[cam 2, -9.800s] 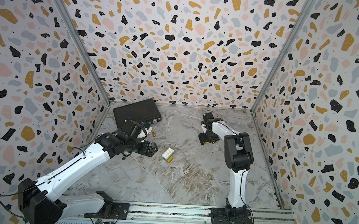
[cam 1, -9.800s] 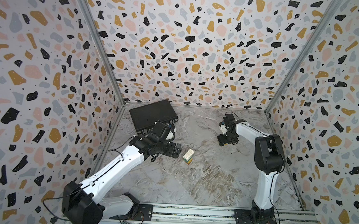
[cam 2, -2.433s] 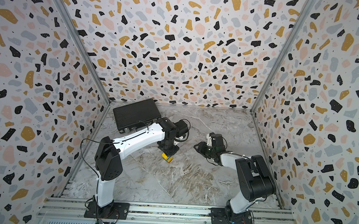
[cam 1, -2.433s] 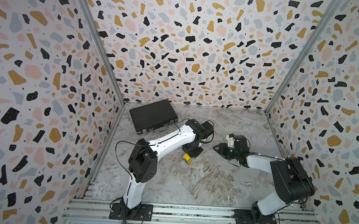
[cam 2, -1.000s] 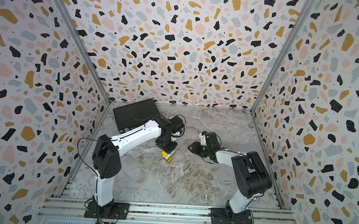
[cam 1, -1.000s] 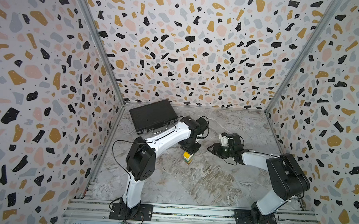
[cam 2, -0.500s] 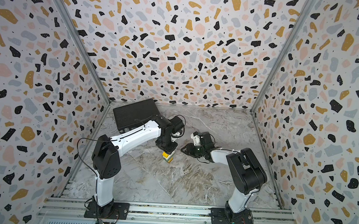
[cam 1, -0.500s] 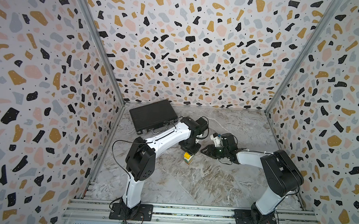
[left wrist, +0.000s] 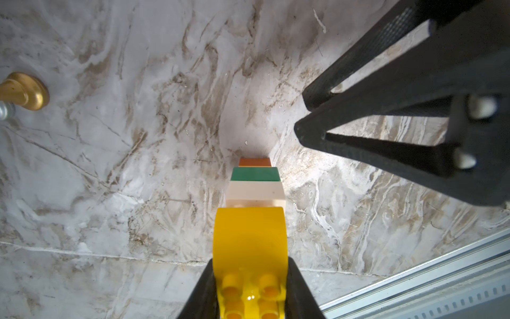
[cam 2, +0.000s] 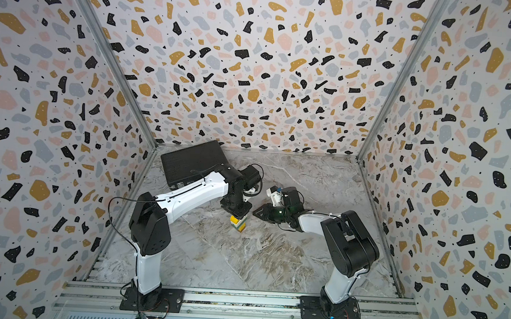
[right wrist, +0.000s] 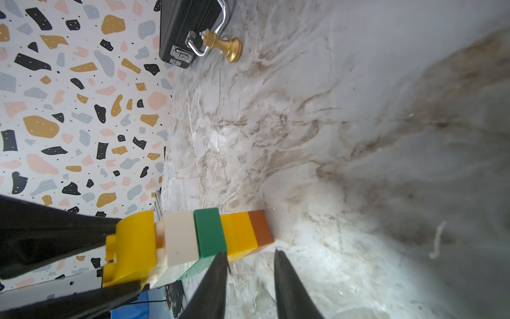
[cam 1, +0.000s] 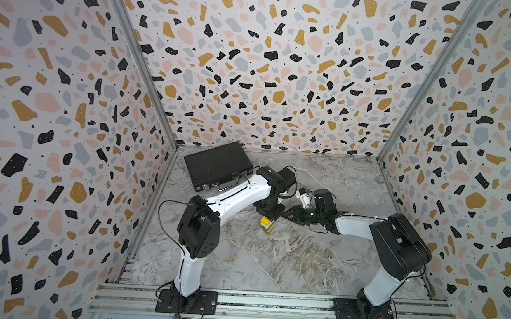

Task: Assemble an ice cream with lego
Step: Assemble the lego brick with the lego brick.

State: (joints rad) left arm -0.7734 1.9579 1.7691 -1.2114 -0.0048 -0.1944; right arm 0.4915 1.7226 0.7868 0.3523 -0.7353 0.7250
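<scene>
The ice cream (cam 1: 266,224), a small upright stack of plastic bricks striped orange-brown, yellow, green and white under a rounded yellow cap, stands on the grey marbled table (cam 1: 287,259) directly beneath the left gripper (cam 1: 268,214). That gripper clamps the cap from above, which we judge is to press it down and steady the stack. The right gripper (right wrist: 251,256) lies low at the side, jaws narrowly parted and holding nothing, its tips just short of the yellow and orange-brown base bricks, probably to brace them.

We cannot tell whether one fingertip (right wrist: 222,258) touches the green brick. A stepped seam under the cap leaves its seating uncertain. In both top views the cap shows just below the left gripper. The small gold figurine (right wrist: 227,48) by the black hard case (right wrist: 187,24) is cut off in the left wrist view.
</scene>
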